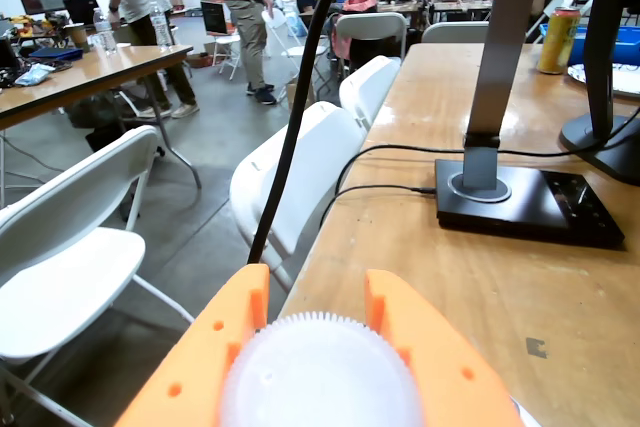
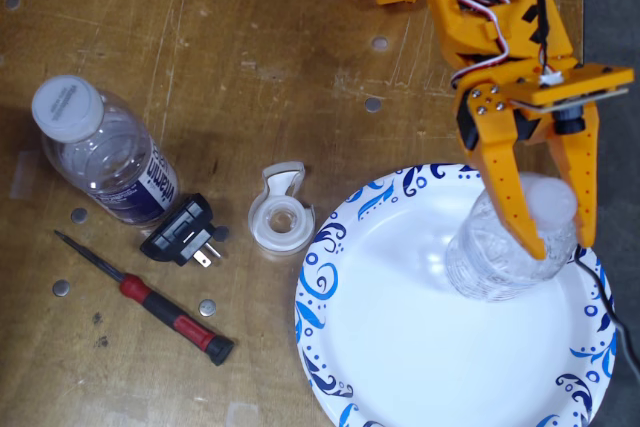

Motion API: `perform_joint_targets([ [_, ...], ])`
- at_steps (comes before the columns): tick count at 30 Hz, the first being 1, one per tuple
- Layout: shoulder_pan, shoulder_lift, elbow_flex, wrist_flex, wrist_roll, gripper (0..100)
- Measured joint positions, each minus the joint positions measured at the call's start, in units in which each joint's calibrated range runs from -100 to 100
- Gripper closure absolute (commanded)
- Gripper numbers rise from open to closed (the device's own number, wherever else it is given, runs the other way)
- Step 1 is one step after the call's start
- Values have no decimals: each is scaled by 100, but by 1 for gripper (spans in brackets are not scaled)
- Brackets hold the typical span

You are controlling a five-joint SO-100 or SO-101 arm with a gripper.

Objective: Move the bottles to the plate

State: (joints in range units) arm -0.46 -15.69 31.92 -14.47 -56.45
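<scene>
The wooden table (image 2: 250, 37) was seen from above in the fixed view. The plate (image 2: 400, 347) lay at its lower right. The orange gripper (image 2: 565, 247) was closed around the ribbed bottle (image 2: 490, 267), which stood over the plate's right part; its ridged cap (image 1: 320, 372) sat between the fingers in the wrist view. The wider bottle (image 2: 105, 152) stood on the table at left, well apart from the plate. A tape dispenser (image 2: 280, 212) lay just beside the plate's rim.

Ribbed bottle (image 2: 500, 257) upright on blue-patterned plate (image 2: 400, 347); blue-labelled bottle (image 2: 105, 152) on the table, well apart.
</scene>
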Motion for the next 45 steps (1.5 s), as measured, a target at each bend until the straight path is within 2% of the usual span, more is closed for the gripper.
perform_joint_targets([
  [11, 82, 394, 0, -9, 5, 90],
  [20, 82, 805, 9, -885, 5, 90],
  [26, 119, 805, 36, -987, 5, 90],
  [33, 91, 805, 36, -987, 177, 78],
  [45, 46, 805, 108, -1004, 193, 77],
])
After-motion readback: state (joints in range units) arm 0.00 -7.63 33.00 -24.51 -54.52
